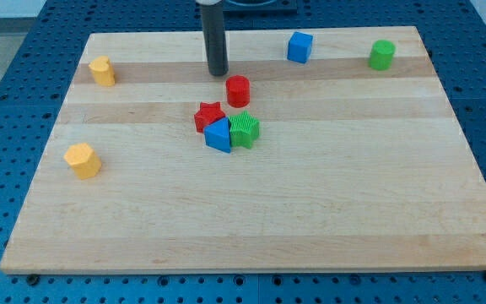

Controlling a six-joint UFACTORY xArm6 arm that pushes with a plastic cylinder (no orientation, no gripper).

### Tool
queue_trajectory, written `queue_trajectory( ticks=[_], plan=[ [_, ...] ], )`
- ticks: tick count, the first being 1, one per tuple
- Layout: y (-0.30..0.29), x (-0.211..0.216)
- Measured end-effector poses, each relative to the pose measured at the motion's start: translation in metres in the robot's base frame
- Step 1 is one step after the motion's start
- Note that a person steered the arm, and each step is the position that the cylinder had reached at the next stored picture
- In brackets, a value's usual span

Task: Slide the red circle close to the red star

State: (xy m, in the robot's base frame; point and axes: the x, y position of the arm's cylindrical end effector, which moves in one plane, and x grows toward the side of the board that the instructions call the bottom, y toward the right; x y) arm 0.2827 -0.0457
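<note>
The red circle [238,89] stands near the board's middle, a little toward the view's top. The red star [209,116] lies just below and left of it, a small gap apart. My tip [218,73] is just above and left of the red circle, very close to it, and above the red star. A blue block [218,135] touches the red star from below, and a green star-like block [245,130] sits against the blue block on its right.
A blue cube [299,47] and a green cylinder [382,55] stand near the board's top right. A yellow block [102,71] is at the top left and another yellow block [83,160] at the left. The wooden board [310,211] lies on a blue perforated table.
</note>
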Motion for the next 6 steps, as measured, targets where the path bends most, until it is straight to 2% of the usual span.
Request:
queue_trajectory(
  ticks=[1, 2, 3, 4, 6],
  plan=[
    [0.028, 0.006],
    [0.031, 0.038],
    [0.031, 0.047],
    [0.03, 0.073],
    [0.03, 0.075]
  ],
)
